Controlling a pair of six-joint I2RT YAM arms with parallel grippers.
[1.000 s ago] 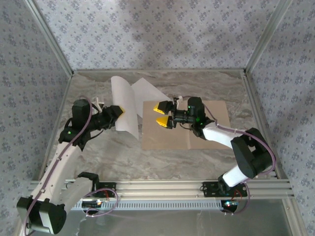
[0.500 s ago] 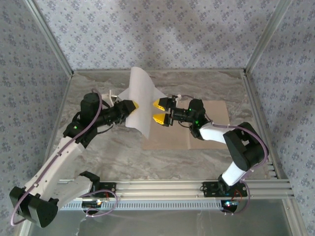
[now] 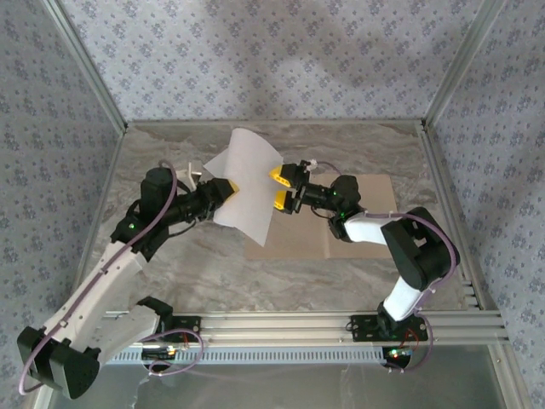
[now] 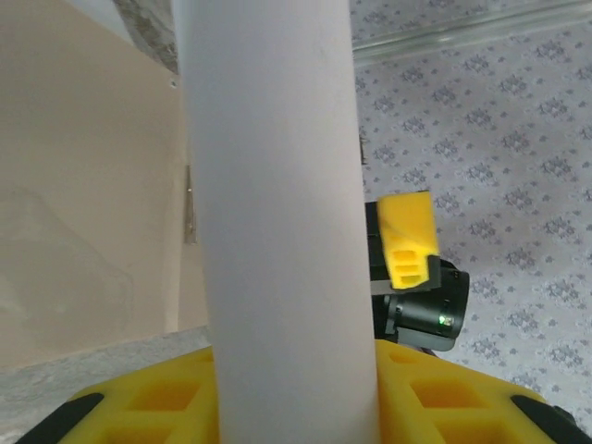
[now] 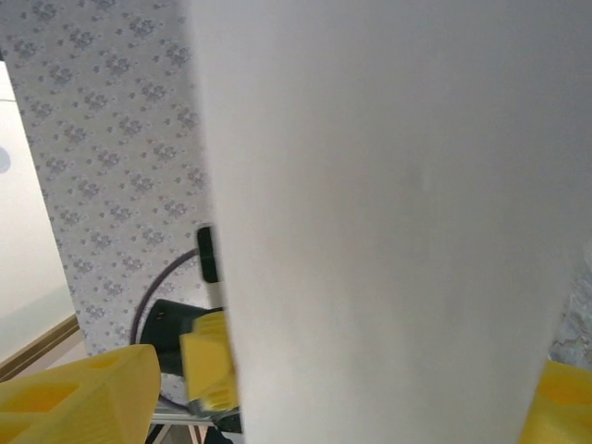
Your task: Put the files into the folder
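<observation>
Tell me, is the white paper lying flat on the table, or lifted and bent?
Lifted and bent: the left gripper holds the white paper above the table, its surface curved.

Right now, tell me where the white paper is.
In the top view the white paper hangs curled left of centre, pinched by the left hand, with the open right hand at its right edge near the folder's left end.

Found the files [image 3: 247, 183] as plain white paper, raised upright and bowed into a tall curve, left of centre toward the far side, the lower edge overlapping the left end of the folder [image 3: 294, 239] from above. Could not tell one sheet from two. Found the folder tan-brown, opened flat right of centre, leaves side by side, crease running near to far.
</observation>
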